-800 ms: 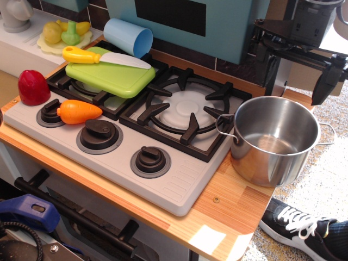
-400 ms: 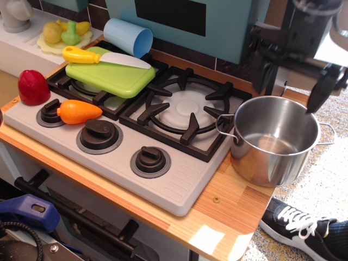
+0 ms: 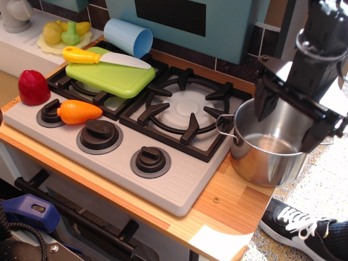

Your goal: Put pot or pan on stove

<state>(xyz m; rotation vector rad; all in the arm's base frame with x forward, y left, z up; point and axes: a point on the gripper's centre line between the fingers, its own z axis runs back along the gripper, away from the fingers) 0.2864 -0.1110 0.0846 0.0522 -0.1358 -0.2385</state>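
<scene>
The shiny steel pot (image 3: 261,155) stands upright on the wooden counter, just right of the grey stove (image 3: 117,136), touching or nearly touching its right edge. The stove's right burner grate (image 3: 182,111) is bare; the left grate is covered by a green cutting board. My black gripper (image 3: 288,122) is open and hangs over the pot's mouth. Its left finger (image 3: 263,106) is near the back-left rim and its right finger (image 3: 315,133) is at the right rim. It holds nothing. The arm hides the pot's far rim and right handle.
A green cutting board (image 3: 111,76) with a yellow knife (image 3: 103,57) lies on the left burner. A light-blue cup (image 3: 129,36) lies behind it. An orange carrot (image 3: 79,111) and a red pepper (image 3: 33,87) sit at the stove's left front. The counter edge is right of the pot.
My gripper has come down and forward from behind the pot to over its mouth. The pot has not moved.
</scene>
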